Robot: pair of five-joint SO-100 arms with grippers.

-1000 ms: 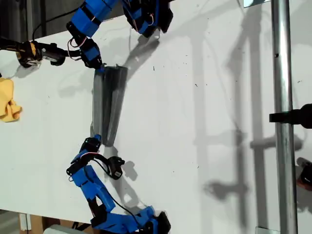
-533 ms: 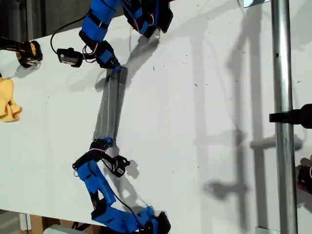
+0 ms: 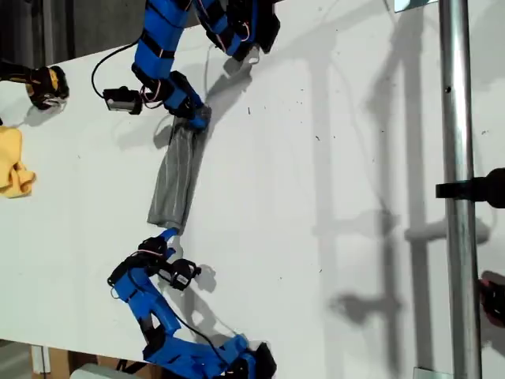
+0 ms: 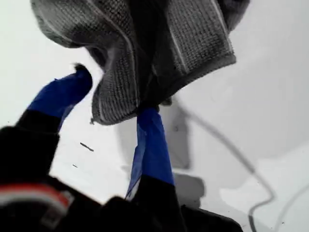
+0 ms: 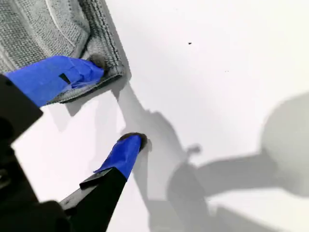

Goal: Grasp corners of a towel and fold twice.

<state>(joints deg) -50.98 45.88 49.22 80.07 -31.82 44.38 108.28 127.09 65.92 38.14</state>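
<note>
Now: towel bunched between two arms

Dark-grey pinstriped cloth towel (image 3: 178,180) lies as a narrow strip on the white table (image 3: 331,197). My first gripper (image 4: 113,99) has jaws apart around one bunched end. My second gripper (image 5: 113,108) is spread open, one finger (image 5: 58,77) touching a corner (image 5: 104,67).

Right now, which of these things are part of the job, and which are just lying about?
Part of the job:
towel
my first end effector, at the towel's bunched end
my second end effector, open at the towel's other end

Just lying about:
yellow cloth
black-and-yellow object
metal pole
</note>
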